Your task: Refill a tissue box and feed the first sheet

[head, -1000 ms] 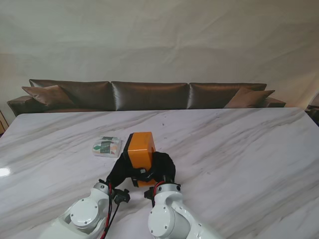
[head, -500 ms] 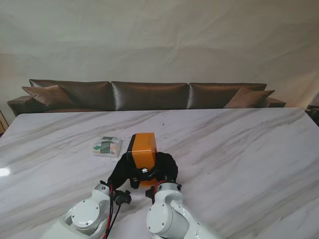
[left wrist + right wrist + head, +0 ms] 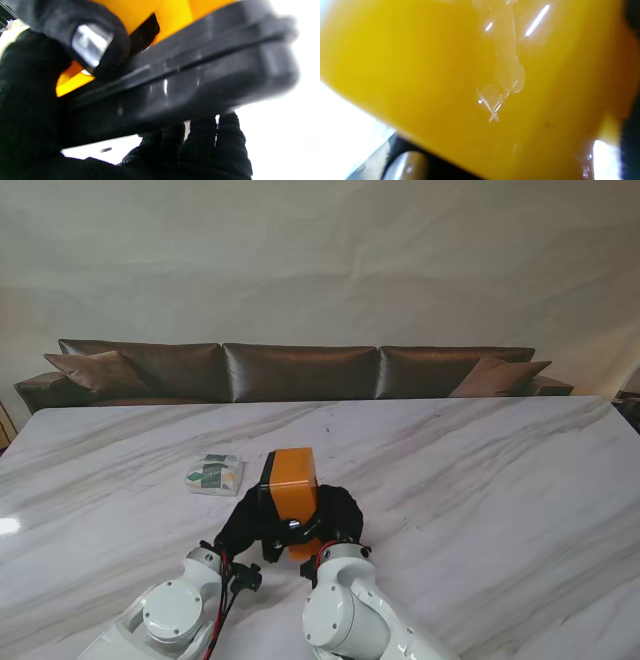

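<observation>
An orange tissue box (image 3: 291, 478) with a black base is held just in front of me, tilted. My left hand (image 3: 247, 525), in a black glove, grips its left side. My right hand (image 3: 336, 515), also gloved, grips its right side. The left wrist view shows the black base (image 3: 180, 82) edge-on, with the orange shell (image 3: 165, 17) beyond it and gloved fingers (image 3: 215, 145) under it. Glossy orange shell (image 3: 460, 75) fills the right wrist view. A small tissue pack (image 3: 214, 474) with green print lies on the table left of the box.
A white marble table (image 3: 480, 480) spreads out ahead of me. A brown leather sofa (image 3: 300, 370) stands along its far edge, against a pale wall.
The box has shifted slightly to the right with both hands on it. The right arm has moved a little right. The tissue pack has not moved.
</observation>
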Robot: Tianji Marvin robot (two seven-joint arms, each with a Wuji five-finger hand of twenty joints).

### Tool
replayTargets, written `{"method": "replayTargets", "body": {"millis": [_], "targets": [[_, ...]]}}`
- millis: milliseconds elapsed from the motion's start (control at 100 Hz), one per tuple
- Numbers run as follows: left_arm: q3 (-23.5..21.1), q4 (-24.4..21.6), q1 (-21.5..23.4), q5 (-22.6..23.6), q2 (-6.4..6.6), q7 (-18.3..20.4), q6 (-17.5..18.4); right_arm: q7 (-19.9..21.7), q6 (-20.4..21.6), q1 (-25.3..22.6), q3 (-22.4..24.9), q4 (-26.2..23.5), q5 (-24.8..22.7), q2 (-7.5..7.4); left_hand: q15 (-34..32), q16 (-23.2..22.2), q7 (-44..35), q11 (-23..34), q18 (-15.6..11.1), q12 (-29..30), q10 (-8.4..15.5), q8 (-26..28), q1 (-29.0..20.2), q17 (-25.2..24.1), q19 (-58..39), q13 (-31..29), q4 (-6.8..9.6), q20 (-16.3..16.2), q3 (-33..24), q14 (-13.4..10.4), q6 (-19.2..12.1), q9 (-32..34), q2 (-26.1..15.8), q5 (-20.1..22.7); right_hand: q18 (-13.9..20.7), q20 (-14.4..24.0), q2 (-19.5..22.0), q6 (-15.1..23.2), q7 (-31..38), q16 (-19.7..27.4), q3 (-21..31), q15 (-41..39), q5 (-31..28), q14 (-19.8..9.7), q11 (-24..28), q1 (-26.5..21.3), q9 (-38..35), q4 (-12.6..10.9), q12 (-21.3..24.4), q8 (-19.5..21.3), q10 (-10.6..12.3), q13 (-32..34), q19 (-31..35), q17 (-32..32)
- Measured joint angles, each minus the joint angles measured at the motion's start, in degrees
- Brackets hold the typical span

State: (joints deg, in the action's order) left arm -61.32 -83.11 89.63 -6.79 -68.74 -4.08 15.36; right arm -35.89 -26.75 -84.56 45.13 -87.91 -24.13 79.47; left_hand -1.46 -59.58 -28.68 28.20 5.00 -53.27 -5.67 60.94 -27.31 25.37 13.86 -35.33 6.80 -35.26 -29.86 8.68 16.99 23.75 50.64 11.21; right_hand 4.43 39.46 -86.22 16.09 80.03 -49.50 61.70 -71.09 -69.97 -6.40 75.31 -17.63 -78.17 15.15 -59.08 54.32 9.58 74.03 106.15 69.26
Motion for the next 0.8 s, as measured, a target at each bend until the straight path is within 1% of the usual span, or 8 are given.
{"method": "replayTargets", "body": {"millis": [110, 170, 180, 190, 200, 230, 580, 800], "targets": [[-0.2, -0.7, 0.2, 1.1, 0.08, 0.5, -1.1, 0.9, -0.9, -0.2, 0.2, -0.9, -1.4, -0.74, -0.1, -0.6, 0.0, -0.3, 0.0, 1.6, 0.0, 0.0, 0.0, 0.0, 0.0, -0.5, 0.00, 0.0, -0.2, -0.2, 0.0, 0.0, 0.0, 0.1, 0.0, 0.0, 0.2, 0.0, 0.0, 0.3, 0.0, 0.5, 0.0, 0.0, 0.0, -0.2, 0.0, -0.4, 0.0, 0.0, 0.0, -0.1, 0.0, 0.0], [-0.4, -1.1, 0.2, 1.9, 0.16, 0.8, -1.7, 1.2, -1.3, -0.5, 0.7, -1.3, -1.3, -0.94, -0.2, -2.2, 0.0, -7.8, 0.0, 2.0, 0.0, 0.0, 0.0, 0.1, 0.0, -2.8, 0.10, 0.0, -3.3, 0.1, -0.5, 3.6, 0.0, 2.2, 0.0, 0.0, 0.6, 0.0, 0.0, -0.1, 0.2, 0.3, 0.0, 0.0, 0.1, -1.0, 0.0, -0.6, 0.0, 0.0, 0.0, -0.2, 0.0, -0.1], [-0.4, -1.2, 0.2, 2.1, 0.19, 0.8, -1.7, 1.2, -1.5, -0.6, 0.8, -1.4, -1.3, -0.97, -0.2, -2.2, 0.0, -7.8, 0.1, 1.9, 0.0, 0.0, 0.1, 0.1, 0.0, -2.8, 0.25, 0.0, -5.5, 0.1, -0.6, 3.9, 0.7, 2.5, 0.0, 0.0, 1.0, -0.3, 0.2, -0.1, 0.4, -2.4, 0.0, 0.6, 0.6, -2.8, 0.0, -0.6, 0.0, -0.2, -0.4, -0.2, 0.0, -0.1], [-0.5, -1.3, 0.2, 2.2, 0.22, 0.9, -1.8, 1.2, -1.6, -0.6, 0.9, -1.4, -1.3, -1.00, -2.2, -2.3, 0.0, -4.1, 0.1, -1.0, 0.0, 0.0, 1.1, 0.1, 0.0, -4.4, 0.61, 0.0, -16.1, 0.3, -1.2, 6.7, 2.2, 4.7, -0.3, 0.0, 2.4, -0.4, 0.3, -0.2, 5.6, -2.7, 0.0, 1.1, 0.8, -5.1, 0.0, -2.0, 0.0, -0.3, -0.6, -0.7, 0.0, -0.1], [-0.5, -1.4, 0.2, 2.3, 0.26, 1.0, -1.8, 1.3, -1.8, -0.7, 1.1, -1.4, -1.3, -1.03, -2.4, -2.4, -0.1, -3.8, 0.1, -1.7, 0.0, 0.0, 1.6, 0.1, 0.0, -4.7, 1.36, 0.1, -18.5, 0.3, -1.6, 7.1, 3.1, 5.1, -0.5, 0.0, 4.1, -0.9, 0.3, -0.6, 9.3, -2.6, 0.0, 1.5, 0.8, -6.1, 0.0, -2.1, 0.0, -0.4, -1.0, -1.0, 0.0, -0.3], [-0.5, -1.9, 0.3, 2.8, 0.48, 1.4, -1.9, 1.3, -2.6, -0.7, 1.7, -1.4, -1.3, -1.15, -2.7, -2.7, -1.2, -3.7, 0.1, -2.4, 0.2, 0.0, 1.8, 0.1, 0.0, -5.3, 1.92, 0.1, -25.5, 0.3, -3.1, 8.5, 7.0, 6.5, -1.1, 0.1, 5.5, -1.4, 0.4, -0.9, 11.5, -3.4, 0.0, 1.8, 1.1, -6.9, 0.0, -2.1, 0.0, -0.4, -1.4, -0.9, 0.7, -0.3], [-1.1, -3.7, 0.7, 11.3, 1.67, 2.7, -5.8, 2.6, -4.2, -2.1, 5.4, -3.2, 0.0, -2.97, -2.7, -3.0, -1.3, -3.7, 0.1, -2.4, 0.5, 0.0, 1.8, 0.3, 0.0, -5.9, 1.92, 0.1, -26.2, 0.3, -4.7, 9.8, 9.3, 7.5, -1.5, 0.4, 5.9, -1.6, 0.4, -0.9, 13.5, -3.5, 0.0, 2.1, 1.1, -7.0, 0.0, -2.0, 0.0, -0.4, -1.7, -0.9, 0.9, -0.3], [-0.5, -4.4, -0.8, 27.4, 2.93, 2.1, -11.2, 2.7, -5.5, -4.3, 7.1, -5.9, -0.8, -3.28, -2.7, -3.0, -1.3, -3.7, 0.1, -2.4, 0.5, 0.0, 1.8, 0.6, 0.0, -5.9, 1.93, 0.1, -26.4, 0.3, -4.9, 9.8, 9.3, 7.5, -1.5, 0.4, 6.3, -1.6, 0.4, -0.9, 13.6, -3.5, 0.0, 2.2, 1.1, -7.0, 0.0, -2.0, 0.1, -0.3, -1.7, -0.9, 1.0, -0.3]]}}
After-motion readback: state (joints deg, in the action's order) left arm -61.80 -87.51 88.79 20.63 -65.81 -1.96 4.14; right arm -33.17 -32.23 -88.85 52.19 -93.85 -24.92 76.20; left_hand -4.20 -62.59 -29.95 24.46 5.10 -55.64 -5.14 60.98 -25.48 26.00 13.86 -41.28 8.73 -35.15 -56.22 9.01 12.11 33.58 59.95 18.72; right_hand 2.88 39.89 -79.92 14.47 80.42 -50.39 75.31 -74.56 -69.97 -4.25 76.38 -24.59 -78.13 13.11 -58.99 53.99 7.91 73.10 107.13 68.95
